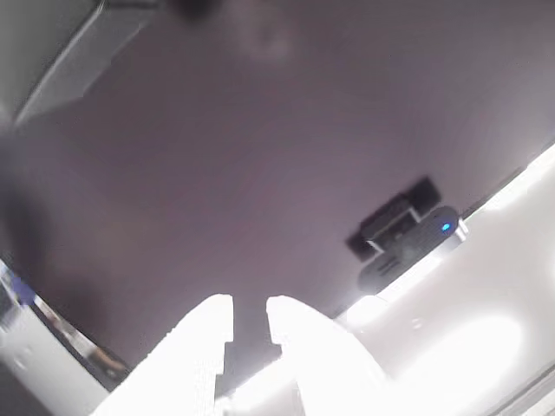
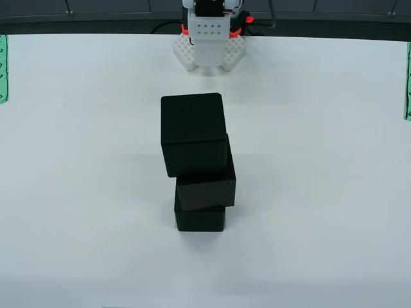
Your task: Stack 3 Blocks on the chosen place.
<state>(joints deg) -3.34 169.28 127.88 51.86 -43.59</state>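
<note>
Three black blocks stacked in one tower mid-table in the view from above: top block [image 2: 192, 131], middle block [image 2: 207, 186], bottom block [image 2: 200, 218], each skewed a little off the one under it. Nothing touching the tower. Beyond it, at the far table [image 2: 77, 192] edge, the arm's white base [image 2: 209, 42]. Green striped patches [image 2: 3, 67] at both side edges, well apart from the tower. In the view riding on the gripper [image 1: 250, 314], white fingers [image 1: 290, 325] slightly apart, gripping nothing, aimed at a dark panel [image 1: 260, 156] with a small camera [image 1: 408, 238].
</note>
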